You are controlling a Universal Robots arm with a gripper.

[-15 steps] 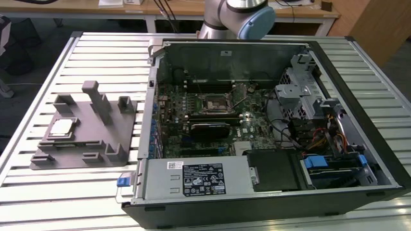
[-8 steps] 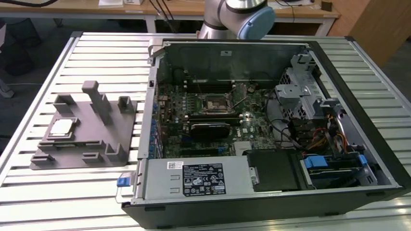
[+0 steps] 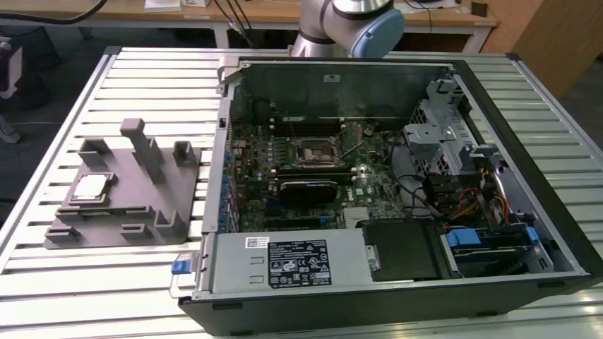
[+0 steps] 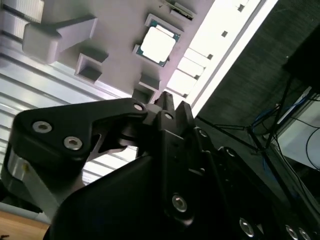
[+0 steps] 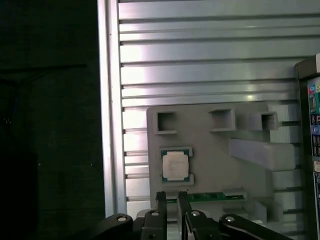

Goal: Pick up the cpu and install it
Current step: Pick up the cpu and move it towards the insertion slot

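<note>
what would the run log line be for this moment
step: cpu pickup not yet done | gripper: apart from cpu, holding nothing | cpu: lying flat in grey fixture | fixture: on slatted table beside open pc case

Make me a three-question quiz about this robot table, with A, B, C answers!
1. Where is the cpu?
A) on the grey fixture
B) on the floor
C) on a chair

2. What colour is the fixture?
A) red
B) grey
C) yellow

3. The computer case is:
A) shut
B) wrapped up
C) open

Answers:
1 A: the cpu lies flat on the fixture, outside the case.
2 B: the fixture looks plain grey in the exterior view.
3 C: the motherboard inside the case shows.
</note>
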